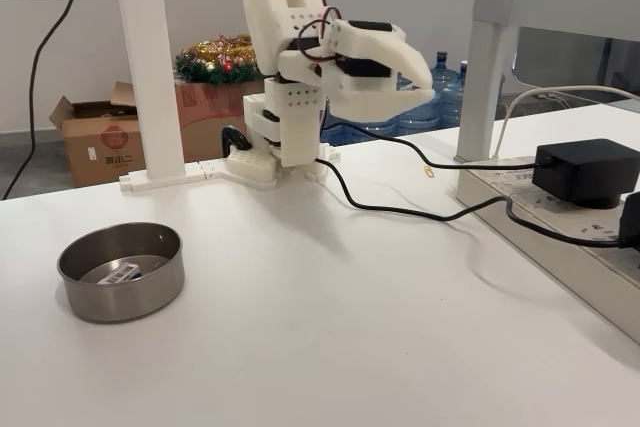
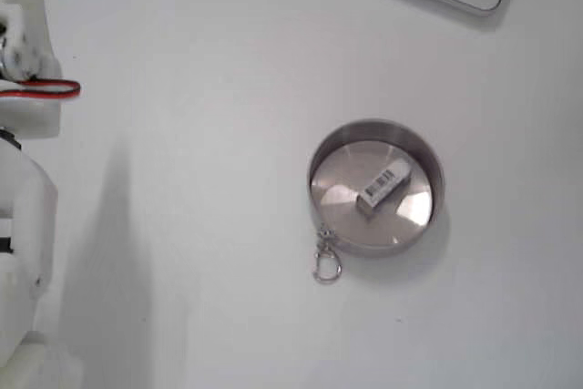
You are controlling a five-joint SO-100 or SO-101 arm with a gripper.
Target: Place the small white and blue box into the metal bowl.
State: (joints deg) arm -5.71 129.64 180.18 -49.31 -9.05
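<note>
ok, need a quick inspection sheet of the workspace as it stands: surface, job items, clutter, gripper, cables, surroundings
Surface: white table, no spills seen.
Job's things: small white and blue box lies flat inside the metal bowl, barcode face up.
Clutter: key-ring clasp at the bowl's rim; black power adapter on a power strip.
Gripper: gripper raised near the arm's base, away from the bowl, holding nothing; fingers close together, shut.
Cables: black cable runs across the table from the base; red wire on the arm.
Surroundings: cardboard box, water bottles, festive garland.
</note>
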